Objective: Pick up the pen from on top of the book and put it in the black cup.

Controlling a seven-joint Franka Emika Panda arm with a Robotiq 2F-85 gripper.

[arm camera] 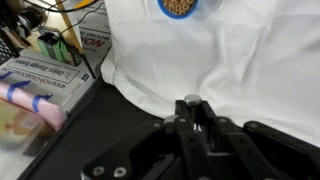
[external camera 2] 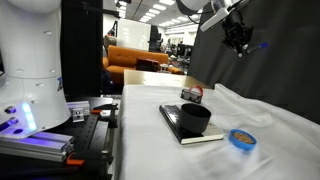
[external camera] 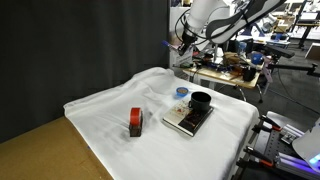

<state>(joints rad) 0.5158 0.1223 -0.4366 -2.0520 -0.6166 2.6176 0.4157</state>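
While looked at in an exterior view, found high over the far right of the table (external camera: 40,148): the gripper (external camera: 181,44), clamped tight on the pen (external camera: 169,43), with a blue end poking out to the left. Down below on the white cloth (external camera: 105,105): the book (external camera: 186,122) lying flat at the right, the black cup (external camera: 201,101) standing on its far end, a blue round object (external camera: 181,92) just beyond, and a red-orange block (external camera: 135,122) left of the book and apart from it.

In an exterior view from the table's side: gripper (external camera 2: 239,44) well above everything, fingers pinched together, pen (external camera 2: 262,45) sticking out sideways, well clear of book (external camera 2: 180,130) and black cup (external camera 2: 196,118). Cup upright on the dark cover; blue round object (external camera 2: 240,139) nearer and to the right, on the cloth.

In the wrist view: gripper (arm camera: 190,110) pressed closed at the bottom edge, pen not to be made out there. White cloth beneath, blue round object (arm camera: 180,7) at the top edge, printed papers (arm camera: 50,75) off to the left.
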